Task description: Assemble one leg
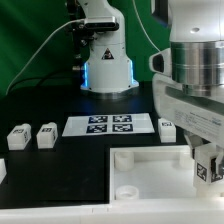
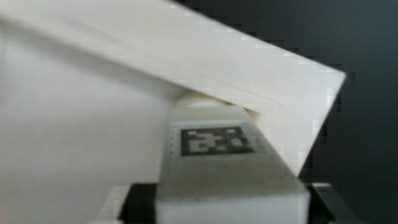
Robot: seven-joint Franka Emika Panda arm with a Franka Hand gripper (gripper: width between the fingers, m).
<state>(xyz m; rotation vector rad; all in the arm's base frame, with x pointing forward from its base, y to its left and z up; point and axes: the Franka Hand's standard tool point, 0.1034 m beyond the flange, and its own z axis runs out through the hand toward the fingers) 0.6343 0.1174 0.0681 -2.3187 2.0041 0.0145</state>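
My gripper (image 1: 207,160) is shut on a leg (image 1: 208,169), a chunky white block with a black-and-white tag, at the right corner of the large white panel (image 1: 140,185). In the wrist view the leg (image 2: 217,150) fills the space between my dark fingers (image 2: 150,200), and my gripper (image 2: 228,208) holds its near end. The leg's far end meets the panel's corner (image 2: 196,60); I cannot tell whether it sits in a hole. Two more legs (image 1: 17,135) (image 1: 46,135) lie at the exterior view's left, and another (image 1: 167,126) lies by the marker board.
The marker board (image 1: 110,125) lies behind the panel. A white part (image 1: 2,172) shows at the exterior view's left edge. The robot base (image 1: 105,60) stands at the back, with a green backdrop (image 1: 30,40) behind it. The table is black.
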